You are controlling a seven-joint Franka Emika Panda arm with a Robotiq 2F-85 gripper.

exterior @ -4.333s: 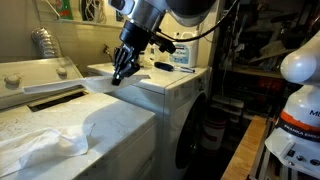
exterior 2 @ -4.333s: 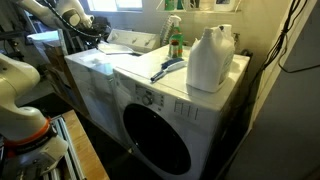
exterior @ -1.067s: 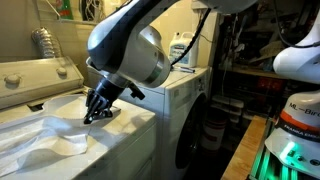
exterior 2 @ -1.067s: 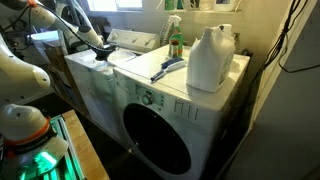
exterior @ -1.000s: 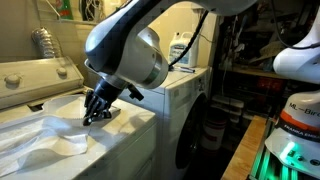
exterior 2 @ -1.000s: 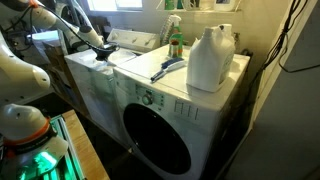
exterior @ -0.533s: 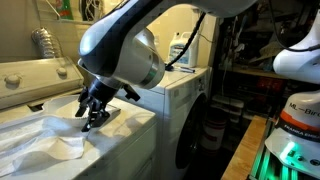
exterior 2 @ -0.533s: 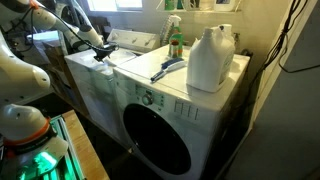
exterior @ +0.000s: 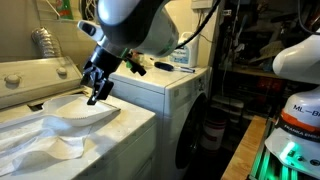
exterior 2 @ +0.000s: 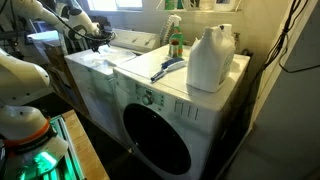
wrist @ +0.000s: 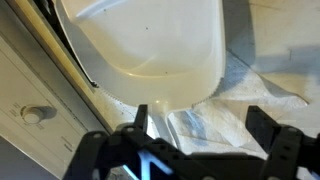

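One tool (exterior: 96, 95) in frame, on the Panda arm, hanging just above the table (exterior: 128, 126), which here is the flat white top of a washing machine. Tool state: fingers (wrist: 141, 122) spread wide in the wrist view, with nothing gripped between them; open gap confirmed in an exterior view. Nearest item: a white plastic scoop lying on the table, its handle between the tool's open fingers. In the wrist view a cloth (wrist: 228, 122) shows as creased folds under the tool (wrist: 200, 125), next to the smooth white moulded scoop. A knob (wrist: 32, 114) sits on the machine's back panel at the edge of that view. Beside the table stands a front-loading machine (exterior 2: 160, 125) with a round door. On its top are a large white jug (exterior 2: 210, 58) and a green bottle (exterior 2: 176, 45), both well apart from the tool (exterior 2: 100, 36). Cloth material cannot be told from these views.
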